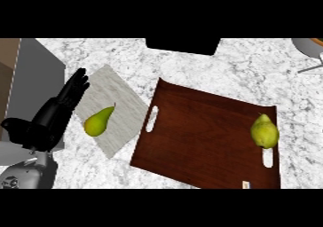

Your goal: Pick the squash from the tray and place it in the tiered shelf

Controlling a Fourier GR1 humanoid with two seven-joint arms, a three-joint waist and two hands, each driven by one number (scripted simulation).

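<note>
Marble tabletop (190, 62): left hand (56, 113) open, straight-fingered; squash (264, 131) lies far right of it on the tray (203, 137), looks smooth, firm, light, so grasp its wide belly

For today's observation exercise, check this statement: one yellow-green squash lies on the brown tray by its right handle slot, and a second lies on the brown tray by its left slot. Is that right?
Not quite. The head view shows one squash on the brown tray by its right slot, but a pear lies on the pale marble slab left of the tray, beside the open left hand.

Bright even light, faint soft shadows, no glare
</note>
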